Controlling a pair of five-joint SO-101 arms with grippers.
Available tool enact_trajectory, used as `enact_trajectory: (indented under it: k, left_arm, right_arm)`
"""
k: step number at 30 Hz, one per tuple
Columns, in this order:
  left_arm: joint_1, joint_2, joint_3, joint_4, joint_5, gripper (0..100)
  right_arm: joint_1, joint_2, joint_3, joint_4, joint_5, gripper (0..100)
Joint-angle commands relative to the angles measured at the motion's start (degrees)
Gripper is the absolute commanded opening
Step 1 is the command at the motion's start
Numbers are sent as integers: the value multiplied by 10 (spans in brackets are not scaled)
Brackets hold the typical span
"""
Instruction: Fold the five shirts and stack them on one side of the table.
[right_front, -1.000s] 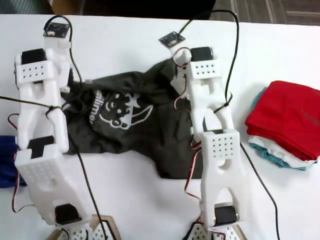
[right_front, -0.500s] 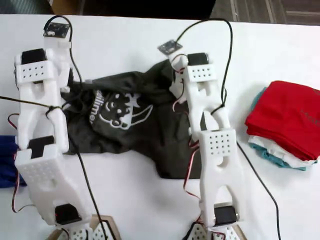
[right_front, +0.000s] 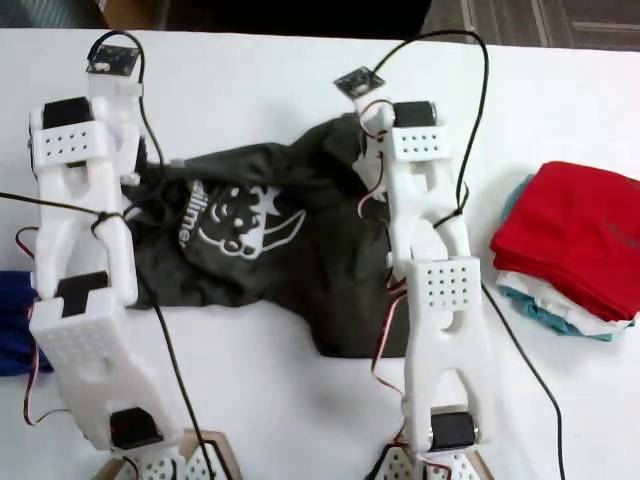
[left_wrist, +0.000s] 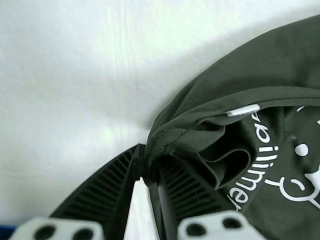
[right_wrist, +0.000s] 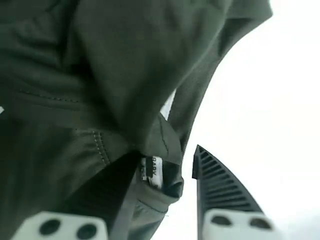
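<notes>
Crumpled cloth lies at the middle of the white table (right_front: 250, 60): a dark olive-green shirt (right_front: 260, 250) with a white printed figure on it, spread unevenly, its near right part reaching furthest towards the arm bases. The left arm (right_front: 85, 200) stands over the shirt's left end. The left gripper (left_wrist: 149, 162) has its black ribbed jaws pressed together on a bunched fold at the shirt's edge, the cloth rising out of the pinch just above the table.

The right arm (right_front: 430, 250) stands over the shirt's right side, its wrist above the far right corner of the cloth. The right gripper (right_wrist: 167, 155) has its jaws apart. Shirt cloth drapes over one finger, and a hemmed fold with a small white sewn label (right_wrist: 151, 172) hangs in the gap. The other finger (right_wrist: 215, 185) stands clear of the cloth, over bare table.

At the right edge of the table, well apart from the dark shirt, sits a stack of folded shirts (right_front: 560, 300), with a red folded shirt (right_front: 580, 225) on top and white and teal layers beneath. A blue cloth (right_front: 12, 320) shows at the left edge.
</notes>
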Motion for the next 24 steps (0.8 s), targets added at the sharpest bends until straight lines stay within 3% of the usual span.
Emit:
enact_trajectory:
  k: [1,6,10,24]
  left_arm:
    - [-6,-7,-25,-4,-1,24]
    - [-6,-7,-25,-4,-1,24]
    - [-6,-6,-25,-4,-1,24]
    - [-6,-77,-30,22,-4,24]
  right_arm:
    - [2,1,-23,-9,3,141]
    - [3,12,-23,-36,3,125]
    - [3,7,-38,-37,-2,22]
    - [12,-7,-258,45,-25,21]
